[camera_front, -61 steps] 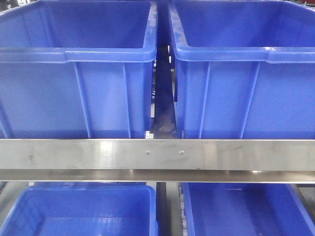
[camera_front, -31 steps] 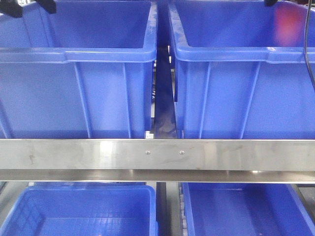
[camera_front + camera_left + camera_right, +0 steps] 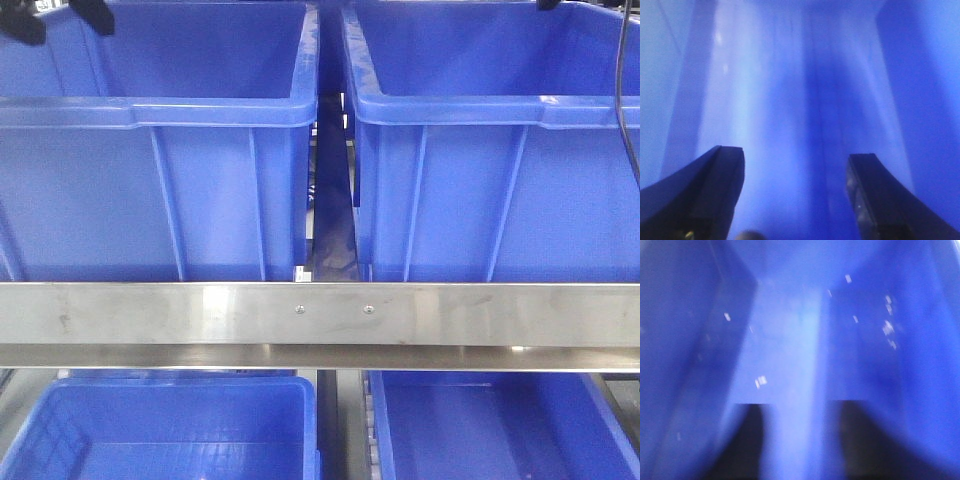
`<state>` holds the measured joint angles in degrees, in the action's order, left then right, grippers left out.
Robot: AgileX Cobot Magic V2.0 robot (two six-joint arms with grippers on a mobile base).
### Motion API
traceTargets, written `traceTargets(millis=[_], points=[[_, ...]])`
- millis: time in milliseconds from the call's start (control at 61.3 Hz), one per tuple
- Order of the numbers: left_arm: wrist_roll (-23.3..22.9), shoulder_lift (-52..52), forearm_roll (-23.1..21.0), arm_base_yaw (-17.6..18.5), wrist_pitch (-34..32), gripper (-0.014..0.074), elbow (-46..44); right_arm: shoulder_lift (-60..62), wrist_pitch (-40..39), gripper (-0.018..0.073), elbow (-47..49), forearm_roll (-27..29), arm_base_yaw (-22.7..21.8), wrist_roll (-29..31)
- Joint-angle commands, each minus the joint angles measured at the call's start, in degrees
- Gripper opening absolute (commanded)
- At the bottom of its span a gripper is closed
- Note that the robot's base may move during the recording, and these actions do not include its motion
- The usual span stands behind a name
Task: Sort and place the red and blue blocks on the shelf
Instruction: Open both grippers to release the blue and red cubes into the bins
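The steel shelf shows its front rail (image 3: 320,313) with two small screws. The red and blue blocks are hidden in every view. My left gripper (image 3: 60,18) hangs over the upper left bin (image 3: 150,110). In the left wrist view it (image 3: 796,155) is open, with only blue bin floor between its fingers. The right gripper (image 3: 797,407) is open too, blurred, with nothing between the dark fingers. In the front view only a dark tip (image 3: 548,4) of it shows, over the upper right bin (image 3: 480,108).
Two large blue bins fill the upper tier, with a narrow dark gap (image 3: 330,200) between them. Two more blue bins (image 3: 160,430) (image 3: 500,430) stand on the tier below the rail. A black cable (image 3: 627,90) hangs down at the right edge.
Both grippers came into the top of the front view within the last second. A red blur inside the upper right bin half a second ago is gone from sight.
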<state>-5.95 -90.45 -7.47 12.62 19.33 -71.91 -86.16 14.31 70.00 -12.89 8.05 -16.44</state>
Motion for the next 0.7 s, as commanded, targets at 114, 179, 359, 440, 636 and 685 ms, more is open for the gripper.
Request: traceTargets(millis=[114,179,359,440,636,685], points=[[0.0,7.5,-0.7,0.4,-1.4,0.0102,-2.0,8.7,1.9,0.0069,2.3,-0.4,-0.3,0.6],[0.0,9.2,-0.7,0.4,-0.5,0.0086,-1.9,10.9,3.6,0.0071,2.1,-0.4,-0.3,0.6],[0.0,15.6,-0.6,0.4,-1.4,0.0086,2.1,20.4,3.3,0.0071,-3.1,-0.4,-0.3,0.6],[0.0,19.1,-0.6,0.4,-3.7,0.0086,5.2,25.7,2.8,0.0071,-7.8,-0.4,-0.3,0.6],[0.0,28.1,-0.6,0.4,-11.6,0.0086,16.4,37.8,-0.8,0.0071,-21.1,-0.4,-0.3,0.6],[0.0,30.3,-0.6,0.4,-13.5,0.0086,19.4,40.8,-2.0,0.0071,-24.5,-0.4,-0.3,0.6]])
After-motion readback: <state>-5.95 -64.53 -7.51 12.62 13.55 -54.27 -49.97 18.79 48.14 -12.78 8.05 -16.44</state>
